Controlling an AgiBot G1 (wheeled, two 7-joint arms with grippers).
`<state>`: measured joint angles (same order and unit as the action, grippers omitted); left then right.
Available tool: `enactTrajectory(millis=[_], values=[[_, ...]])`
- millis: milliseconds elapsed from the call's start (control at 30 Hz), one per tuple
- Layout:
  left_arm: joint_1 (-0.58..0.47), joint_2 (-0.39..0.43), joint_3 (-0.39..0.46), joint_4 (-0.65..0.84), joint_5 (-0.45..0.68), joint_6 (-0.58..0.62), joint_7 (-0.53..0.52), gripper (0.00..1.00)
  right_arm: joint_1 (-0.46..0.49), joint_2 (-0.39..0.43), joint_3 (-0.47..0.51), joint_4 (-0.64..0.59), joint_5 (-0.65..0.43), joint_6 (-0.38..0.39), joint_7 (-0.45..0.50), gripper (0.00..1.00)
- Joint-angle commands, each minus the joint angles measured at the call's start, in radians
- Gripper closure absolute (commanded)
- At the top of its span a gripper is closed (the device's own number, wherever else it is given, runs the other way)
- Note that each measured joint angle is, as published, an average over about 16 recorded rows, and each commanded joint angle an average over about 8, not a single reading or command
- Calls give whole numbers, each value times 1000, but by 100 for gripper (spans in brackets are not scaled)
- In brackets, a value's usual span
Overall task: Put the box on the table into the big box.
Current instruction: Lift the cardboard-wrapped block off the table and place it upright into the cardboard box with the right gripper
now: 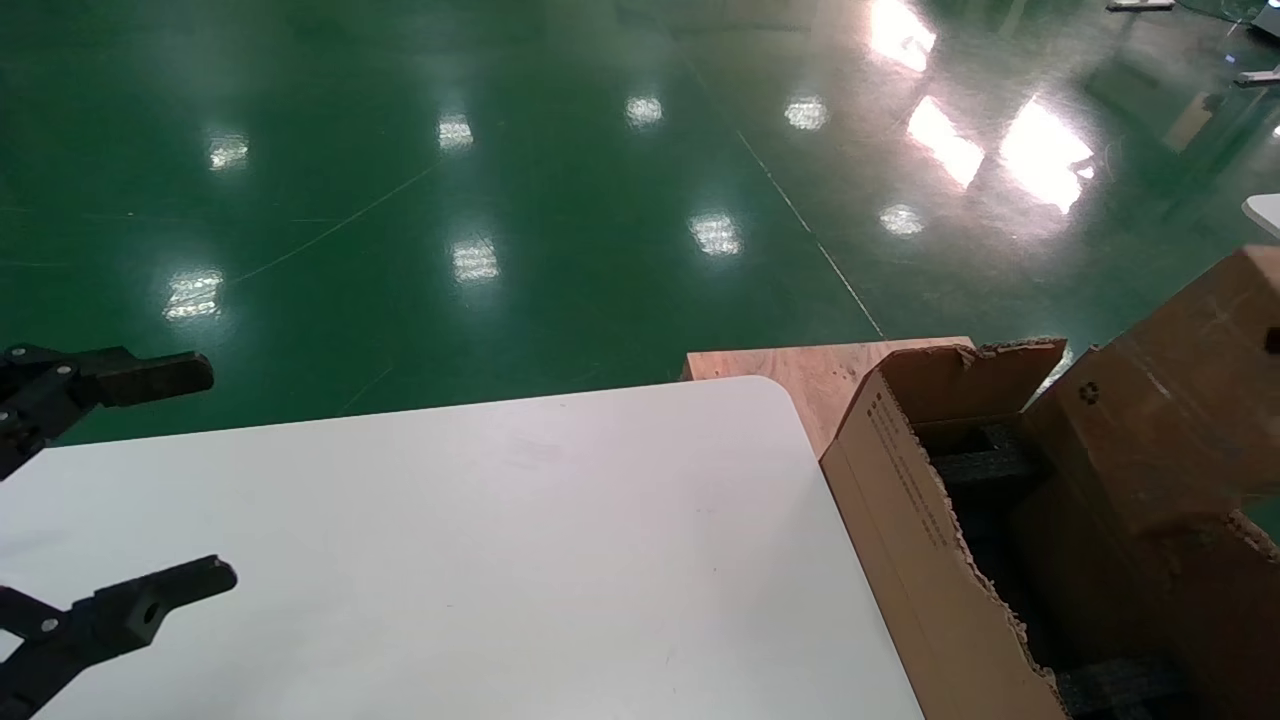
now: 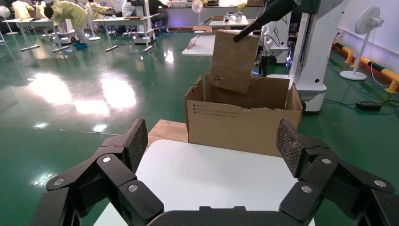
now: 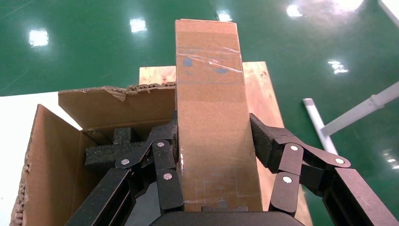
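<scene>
My right gripper has the box clamped between its fingers, one pad pressed on each long side, the taped end sticking out beyond my fingertips. From the head view the box sits high on the right, tilted, over the far side of the big box. Below my right fingers the big box is open, torn edges up, and I can see black foam lying inside it, just beside my left-hand finger. The box is above the opening, not resting on the foam as far as I can tell. Beyond my fingertips a pale plywood board lies under the carton on the green floor.

My left gripper hangs over the near left part of the table, fingers spread wide apart, nothing between them. Straight out ahead of those open fingers I see the white table running to its rounded corner, then the big box standing just past the table edge with printed text on its side. Above it the box is held up in the air by the right gripper, whose dark finger touches its upper corner. The plywood board peeks out beside the carton.
</scene>
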<state>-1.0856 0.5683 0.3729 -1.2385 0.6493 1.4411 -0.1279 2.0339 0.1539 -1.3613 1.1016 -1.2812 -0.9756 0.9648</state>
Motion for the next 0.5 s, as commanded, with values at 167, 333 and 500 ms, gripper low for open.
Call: enactTrajectory(millis=[167,333,500], values=[[0,0,0,0,0,0,0,0,-34,1,-112,10,82,91,-29,100],[0,0,0,0,0,0,0,0,-50,-3,-162,7,113,125,-62,100],[0,0,0,0,0,0,0,0,-56,1,-180,10,128,128,-91,100]])
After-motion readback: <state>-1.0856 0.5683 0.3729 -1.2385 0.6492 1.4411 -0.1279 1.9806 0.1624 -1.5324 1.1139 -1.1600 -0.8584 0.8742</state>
